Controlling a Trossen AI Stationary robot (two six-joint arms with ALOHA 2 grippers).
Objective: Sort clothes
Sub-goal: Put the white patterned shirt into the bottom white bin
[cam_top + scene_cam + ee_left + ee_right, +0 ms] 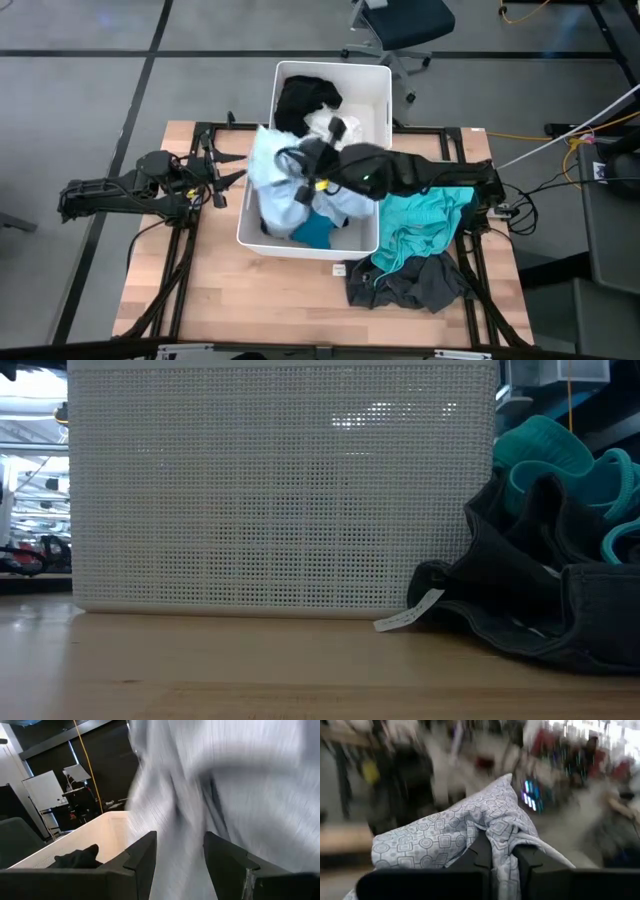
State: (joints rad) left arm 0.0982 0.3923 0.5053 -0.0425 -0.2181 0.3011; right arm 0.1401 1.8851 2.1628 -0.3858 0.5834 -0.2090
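Right claw [502, 851] over the white bin [372, 80], pinched tight on a pale patterned garment [455, 832] lifted above the bin. Left claw [180, 852] beside the bin's left wall, fingers parted, pale fabric hanging between, unclear whether touching. Teal garment [425, 225] and dark grey garment [420, 282] heaped on the bench [260, 300], right of the bin.

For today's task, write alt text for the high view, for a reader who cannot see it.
Seen from above, the right gripper holds a light blue patterned garment up over a white bin of clothes on a wooden table. The left gripper waits beside the bin's left wall. A teal garment and a dark grey garment lie piled right of the bin.
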